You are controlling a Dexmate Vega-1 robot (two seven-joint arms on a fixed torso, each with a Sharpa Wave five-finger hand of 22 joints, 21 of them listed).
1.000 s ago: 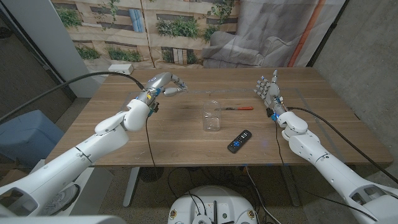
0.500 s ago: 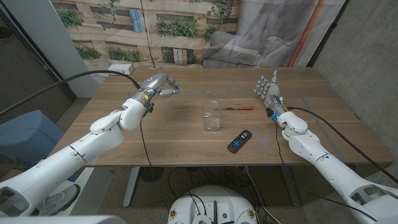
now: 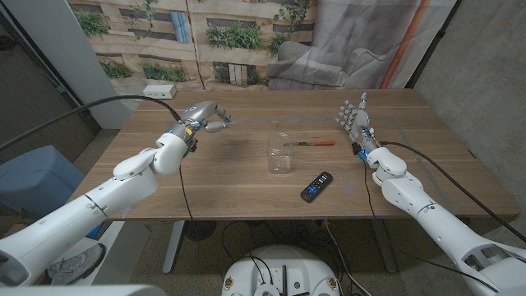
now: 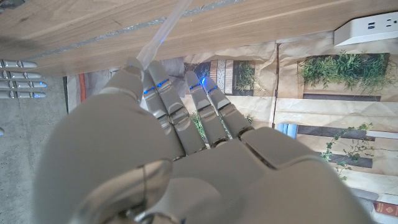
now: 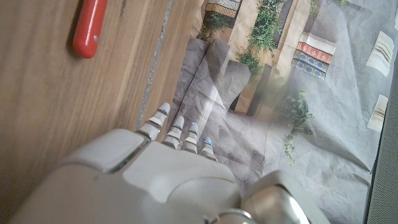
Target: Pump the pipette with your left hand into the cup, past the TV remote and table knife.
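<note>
Pipette (image 4: 163, 34), one: we saw a thin, clear plastic tube, pale and translucent, its stem slanting down from between the fingers (image 4: 158, 93) of the left hand (image 4: 186, 155) toward the table top. In the head view it was too small for us to make out inside the left hand (image 3: 207, 116). That hand held it with fingers curled in around its upper part, raised above the table's left far quarter, well apart from the cup.

Cup (image 3: 280, 154), one: we recorded a clear, straight-sided tumbler standing upright near the middle of the table (image 3: 230, 177). We could not tell whether it held anything.

Knife (image 3: 311, 143), one: red handle, slim blade, lying flat just beyond the cup and to its right. Its red handle end (image 5: 89, 28) showed in the right wrist view.

Remote (image 3: 316, 187), one: black with light and blue buttons, lying slantwise nearer the table's front edge, right of the cup.

Right hand (image 3: 355, 119), one: we noted it upright at the table's right side, fingers straight and apart, holding nothing, near the knife's handle but not touching it.

White power strip (image 3: 158, 90), one, at the table's far left corner.
</note>
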